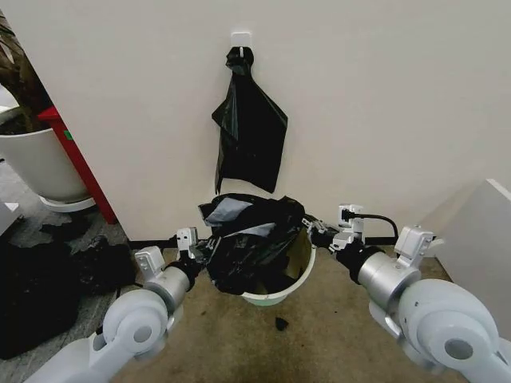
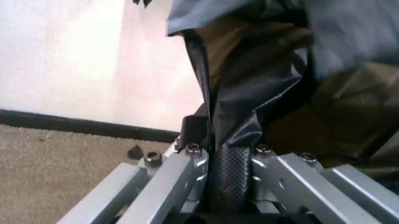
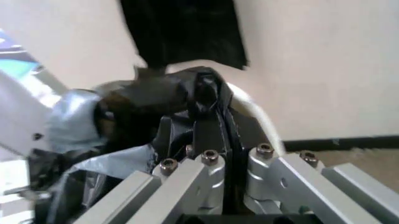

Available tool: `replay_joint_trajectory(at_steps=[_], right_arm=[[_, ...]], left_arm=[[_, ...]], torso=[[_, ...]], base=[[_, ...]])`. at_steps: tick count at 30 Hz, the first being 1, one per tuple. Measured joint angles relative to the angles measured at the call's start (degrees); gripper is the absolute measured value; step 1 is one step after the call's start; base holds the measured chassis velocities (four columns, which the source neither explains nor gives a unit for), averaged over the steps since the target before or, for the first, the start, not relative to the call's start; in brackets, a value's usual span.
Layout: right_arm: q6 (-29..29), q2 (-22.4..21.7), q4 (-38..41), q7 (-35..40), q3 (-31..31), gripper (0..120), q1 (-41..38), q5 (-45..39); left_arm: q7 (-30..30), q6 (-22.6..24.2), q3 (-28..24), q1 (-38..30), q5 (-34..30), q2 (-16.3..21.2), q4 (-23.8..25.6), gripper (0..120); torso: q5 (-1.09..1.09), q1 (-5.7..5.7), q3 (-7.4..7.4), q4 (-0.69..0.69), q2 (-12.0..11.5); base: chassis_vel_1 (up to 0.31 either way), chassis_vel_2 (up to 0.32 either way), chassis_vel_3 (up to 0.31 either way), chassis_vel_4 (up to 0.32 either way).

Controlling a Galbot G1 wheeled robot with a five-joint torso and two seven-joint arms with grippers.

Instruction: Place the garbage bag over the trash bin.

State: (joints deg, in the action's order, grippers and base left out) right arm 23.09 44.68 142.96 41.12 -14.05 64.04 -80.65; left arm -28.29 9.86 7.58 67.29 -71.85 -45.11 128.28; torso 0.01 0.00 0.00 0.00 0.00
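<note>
Pinching the garbage bag (image 1: 251, 239) over the trash bin (image 1: 297, 281) mid-frame with left end effector (image 1: 194, 249) and right end effector (image 1: 313, 229).

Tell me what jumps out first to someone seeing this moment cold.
The glossy black garbage bag is draped over the white trash bin at the foot of the wall, its far right rim bare. The left gripper and right gripper pinch the bag's edges on opposite sides, each shut on the plastic. Above, a narrower black sack hangs from a white wall hook.
</note>
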Motion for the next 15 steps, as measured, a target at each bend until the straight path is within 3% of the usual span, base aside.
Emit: replay_joint_trajectory(at_steps=[7,15], right_arm=[[0.68,-0.34,-0.88,4.11,-2.12,0,0.05,-1.16],[2.02,-0.74,-4.42,3.23,-4.54,0,-1.09,-2.45]], left_arm=[[0.31,-0.86,0.93,1.12,0.08,-0.15,0.00,5],[1.59,-1.11,1.19,2.53,1.45,-0.74,0.32,5]], torso=[[0.00,0.00,0.00,0.00,0.00],[0.00,0.00,0.00,0.00,0.00]], base=[[0.000,0.000,0.000,0.000],[0.000,0.000,0.000,0.000]])
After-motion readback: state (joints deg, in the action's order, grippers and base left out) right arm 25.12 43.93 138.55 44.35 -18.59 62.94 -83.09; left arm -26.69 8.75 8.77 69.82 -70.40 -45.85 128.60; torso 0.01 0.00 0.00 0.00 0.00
